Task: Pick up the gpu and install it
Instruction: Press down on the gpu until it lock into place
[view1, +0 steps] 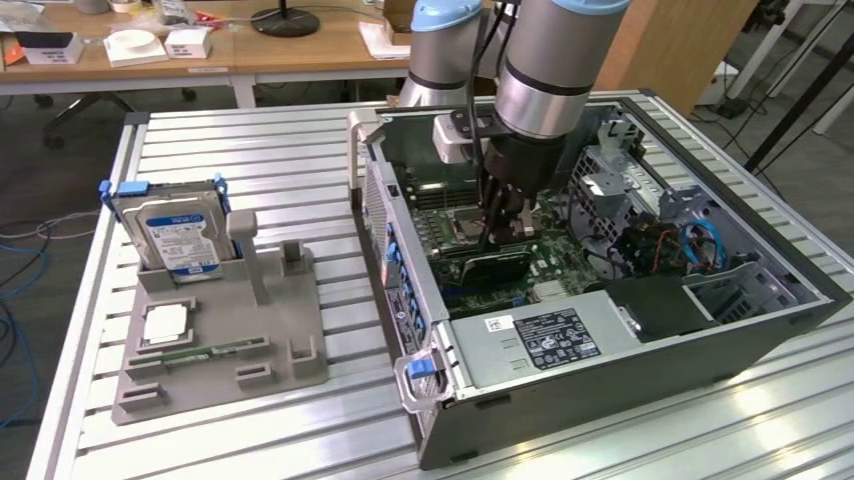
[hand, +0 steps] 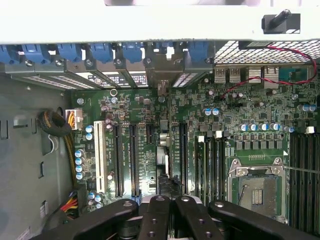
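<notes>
Reaching into one open computer case (view1: 747, 330), my single gripper (view1: 507, 228) is closed tight on the one gpu (view1: 483, 265), which stands edge-down on the motherboard (hand: 150, 150). One hard drive (view1: 174, 235) stands in one grey holder (view1: 267, 350).

Bench (view1: 254, 140): ribbed bare aluminium | computer case (view1: 667, 370): matt dark-grey metal | fixture tray (view1: 220, 345): matt grey plastic | pincer (hand: 167, 212): matt black

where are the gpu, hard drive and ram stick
gpu (view1: 483, 266): exterior view, on its black cooler
hard drive (view1: 180, 240): exterior view, on its blue label
ram stick (view1: 200, 352): exterior view, mid-board
</notes>
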